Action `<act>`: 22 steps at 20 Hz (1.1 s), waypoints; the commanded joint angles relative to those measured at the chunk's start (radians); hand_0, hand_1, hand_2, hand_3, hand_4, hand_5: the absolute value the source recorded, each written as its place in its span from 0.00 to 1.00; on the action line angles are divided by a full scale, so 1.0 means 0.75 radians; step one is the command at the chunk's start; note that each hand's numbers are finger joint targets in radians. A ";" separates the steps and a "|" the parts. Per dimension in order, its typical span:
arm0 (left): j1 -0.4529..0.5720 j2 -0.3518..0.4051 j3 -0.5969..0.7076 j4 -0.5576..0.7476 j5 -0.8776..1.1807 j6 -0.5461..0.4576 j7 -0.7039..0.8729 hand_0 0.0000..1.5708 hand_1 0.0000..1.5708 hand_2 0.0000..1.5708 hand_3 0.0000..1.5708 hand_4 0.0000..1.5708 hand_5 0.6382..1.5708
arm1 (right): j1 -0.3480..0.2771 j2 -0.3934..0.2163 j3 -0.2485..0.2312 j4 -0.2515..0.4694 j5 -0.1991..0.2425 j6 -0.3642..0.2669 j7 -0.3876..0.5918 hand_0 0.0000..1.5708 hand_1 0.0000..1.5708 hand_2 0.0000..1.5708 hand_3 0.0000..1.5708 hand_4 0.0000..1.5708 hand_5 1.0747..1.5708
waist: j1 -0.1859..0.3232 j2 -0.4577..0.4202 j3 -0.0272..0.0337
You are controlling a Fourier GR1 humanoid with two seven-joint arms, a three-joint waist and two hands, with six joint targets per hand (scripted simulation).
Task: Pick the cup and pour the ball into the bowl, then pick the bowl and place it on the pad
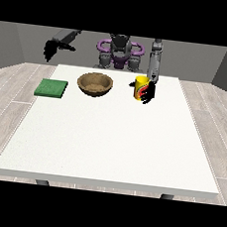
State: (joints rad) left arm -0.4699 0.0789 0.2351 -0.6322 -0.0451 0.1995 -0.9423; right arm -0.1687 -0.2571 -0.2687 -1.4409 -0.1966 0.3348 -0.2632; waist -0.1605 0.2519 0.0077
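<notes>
Front view shows a white counter (112,140) with the robot (119,51) behind its far edge. A yellow cup (140,88) with a red mark on its side stands upright on the far part of the counter, right of centre. The hand at the view's right (148,92) is against the cup's right side, and its dark fingers (144,94) appear to wrap round the cup's front, though the hand is too small here to be sure how closely they lie. The ball cannot be made out from this angle.

Left of the cup, apart from it, sits a brown wooden bowl (95,83), upright. Further left, near the counter's left edge, a flat green pad (51,88) lies well apart from the bowl.

The hand at the view's left (52,48) hangs raised beyond the counter's far left corner, touching nothing; whether its fingers are spread or curled cannot be told.
</notes>
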 commanded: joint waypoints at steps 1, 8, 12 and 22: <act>0.022 -0.027 0.013 0.088 -0.065 0.205 -0.144 0.83 0.83 1.00 1.00 0.91 0.66 | -0.004 -0.018 -0.011 -0.057 -0.019 0.028 -0.037 0.00 0.00 0.00 0.00 0.00 1.00 | -0.080 0.107 -0.0118; 0.002 -0.076 -0.136 -0.039 -0.191 0.280 0.178 0.84 0.84 1.00 1.00 0.95 0.66 | 0.006 -0.060 -0.061 0.172 0.000 0.042 -0.037 0.00 0.00 0.00 0.00 0.00 1.00 | 0.039 -0.126 -0.0090; -0.009 0.183 -0.187 -0.028 -0.360 0.342 0.362 0.88 0.88 1.00 1.00 1.00 0.75 | 0.017 -0.082 -0.060 0.162 -0.040 0.040 0.123 0.00 0.00 0.00 0.00 0.00 1.00 | 0.070 -0.282 -0.0067; -0.364 0.367 -0.382 -0.069 -0.686 0.310 0.940 0.95 0.95 1.00 1.00 1.00 0.68 | -0.008 -0.092 -0.099 0.390 -0.006 0.064 -0.035 0.00 0.00 0.00 0.00 0.00 1.00 | 0.120 -0.296 -0.0077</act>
State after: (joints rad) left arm -0.6639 0.3551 0.0135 -0.6575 -0.4695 0.4247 -0.3727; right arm -0.1606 -0.3258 -0.3289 -1.2294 -0.2180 0.3826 -0.2248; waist -0.1037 0.0264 0.0026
